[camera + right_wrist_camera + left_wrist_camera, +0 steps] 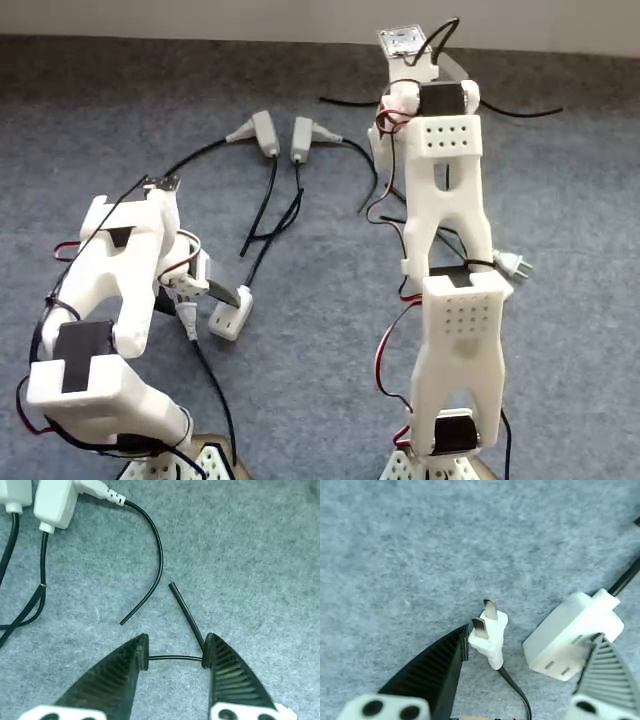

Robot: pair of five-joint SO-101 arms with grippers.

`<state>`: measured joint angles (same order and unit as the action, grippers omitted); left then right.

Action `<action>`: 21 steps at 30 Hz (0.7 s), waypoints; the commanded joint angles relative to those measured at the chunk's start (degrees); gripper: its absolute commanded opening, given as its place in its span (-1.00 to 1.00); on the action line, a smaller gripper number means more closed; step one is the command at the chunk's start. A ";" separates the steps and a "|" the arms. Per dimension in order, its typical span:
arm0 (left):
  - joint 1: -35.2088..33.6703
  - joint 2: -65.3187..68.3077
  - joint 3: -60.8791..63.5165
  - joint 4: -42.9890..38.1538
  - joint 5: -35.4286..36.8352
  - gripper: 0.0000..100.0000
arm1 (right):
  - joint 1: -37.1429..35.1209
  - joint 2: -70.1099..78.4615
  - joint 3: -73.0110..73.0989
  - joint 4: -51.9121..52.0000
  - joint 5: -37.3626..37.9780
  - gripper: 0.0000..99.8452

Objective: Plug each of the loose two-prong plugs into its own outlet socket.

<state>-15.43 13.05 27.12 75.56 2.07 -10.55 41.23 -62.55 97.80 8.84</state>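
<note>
A loose white two-prong plug (489, 632) lies on the grey carpet, prongs pointing away from the wrist, its black cable trailing back. My left gripper (530, 637) is open low over it, the black finger (437, 672) touching the plug's side. A white outlet socket (572, 635) sits beside the plug, against the grey finger (605, 672), slots facing the camera. From above, this plug (185, 318) and socket (232, 315) lie by the left arm. My right gripper (175, 650) is open over a thin black wire (175, 657). Another loose plug (512, 265) lies right of the right arm.
Two white socket-and-plug pairs (262, 130) (302, 138) rest at the back centre, black cables running forward between the arms. They also appear in the right wrist view (55, 500). A cut black cable end (182, 605) lies near the right gripper. Grey carpet covers the table.
</note>
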 commanded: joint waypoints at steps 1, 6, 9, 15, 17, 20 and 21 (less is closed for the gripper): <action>-2.07 0.57 1.19 -0.79 -0.35 -0.33 | 0.40 -1.54 -0.92 -0.75 -0.44 -0.63; -1.45 0.22 0.66 -0.79 -0.09 -0.33 | 0.66 -1.45 -2.24 -0.31 -0.44 -0.63; -0.04 0.13 0.84 -0.79 0.00 -0.34 | 0.75 -1.45 -4.18 0.22 -0.44 -0.63; 3.47 0.13 0.57 -0.79 2.20 -0.65 | 0.66 -1.27 -5.85 1.63 -0.44 -0.63; 4.44 0.04 0.57 -0.79 2.20 -0.75 | 0.66 -1.19 -5.85 1.63 -0.44 -0.63; 4.62 0.04 0.57 -0.79 2.11 -0.76 | 0.66 -1.19 -5.85 1.71 -0.44 -0.63; 4.44 0.04 0.57 -0.79 2.11 -0.76 | 0.66 -1.19 -5.85 1.71 -0.44 -0.63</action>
<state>-10.33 12.79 26.86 75.56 3.30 -10.55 41.23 -65.80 98.33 8.84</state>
